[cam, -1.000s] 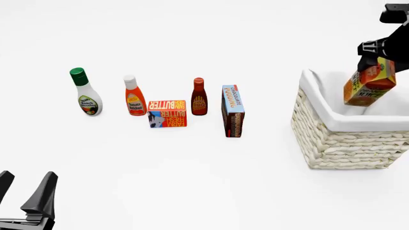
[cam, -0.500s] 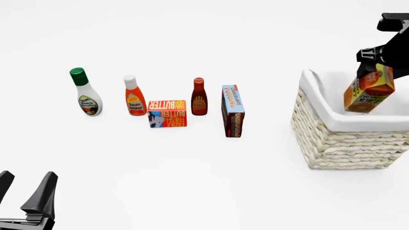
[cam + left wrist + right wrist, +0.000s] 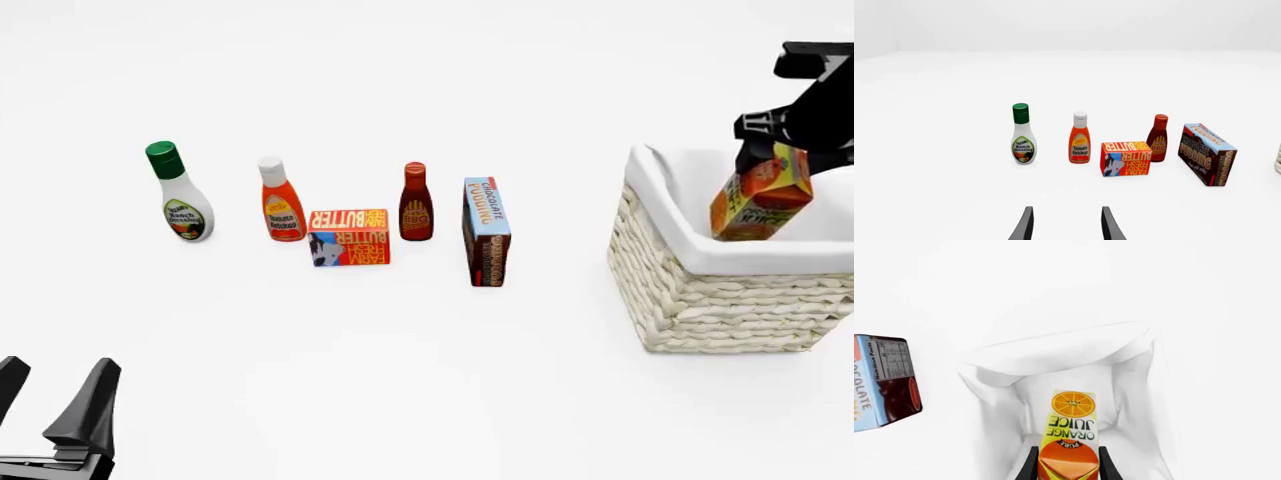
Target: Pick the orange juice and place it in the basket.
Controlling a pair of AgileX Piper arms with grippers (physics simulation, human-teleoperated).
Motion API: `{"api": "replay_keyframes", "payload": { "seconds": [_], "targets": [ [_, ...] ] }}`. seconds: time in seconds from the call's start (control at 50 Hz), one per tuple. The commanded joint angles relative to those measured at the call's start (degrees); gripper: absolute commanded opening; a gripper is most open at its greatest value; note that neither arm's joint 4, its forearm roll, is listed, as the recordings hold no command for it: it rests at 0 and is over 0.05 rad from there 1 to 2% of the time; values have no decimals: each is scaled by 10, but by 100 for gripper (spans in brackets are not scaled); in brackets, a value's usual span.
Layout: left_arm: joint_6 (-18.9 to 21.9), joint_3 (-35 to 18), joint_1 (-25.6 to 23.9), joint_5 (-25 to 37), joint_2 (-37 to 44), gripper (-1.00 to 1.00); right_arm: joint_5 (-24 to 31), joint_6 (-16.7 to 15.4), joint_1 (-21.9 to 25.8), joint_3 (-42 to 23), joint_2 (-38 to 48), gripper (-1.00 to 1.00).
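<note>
The orange juice point(image 3: 758, 196) is an orange and yellow carton, tilted, its lower part down inside the basket point(image 3: 727, 290), a cream woven wicker basket with white lining at the right. My right gripper point(image 3: 778, 145) holds the carton by its top from above, shut on it. The right wrist view shows the orange juice point(image 3: 1071, 427) between the two fingers, hanging over the basket's white lining point(image 3: 1121, 360). My left gripper point(image 3: 54, 400) stands open at the near left with nothing between its fingers; in its own view the left gripper point(image 3: 1066, 226) points toward the row of groceries.
Left of the basket stand a ranch dressing bottle point(image 3: 178, 193), a ketchup bottle point(image 3: 280, 201), a butter box point(image 3: 348, 237), a BBQ sauce bottle point(image 3: 416, 202) and a chocolate pudding box point(image 3: 486, 231).
My right gripper has shifted slightly left and lowered the orange juice carton deeper into the basket. The left arm has stayed still.
</note>
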Motion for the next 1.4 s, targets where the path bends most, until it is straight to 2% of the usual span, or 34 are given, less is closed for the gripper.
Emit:
{"api": "replay_keyframes", "payload": {
  "seconds": [0.02, 0.98, 1.4],
  "targets": [
    [0, 0, 0, 0, 0, 100, 0, 10, -2, -3, 6, -100],
    [0, 0, 0, 0, 0, 100, 0, 9, 2, -12, 55, -100],
    [0, 0, 0, 0, 0, 100, 0, -2, -7, -5, 61, -100]
  ]
}}
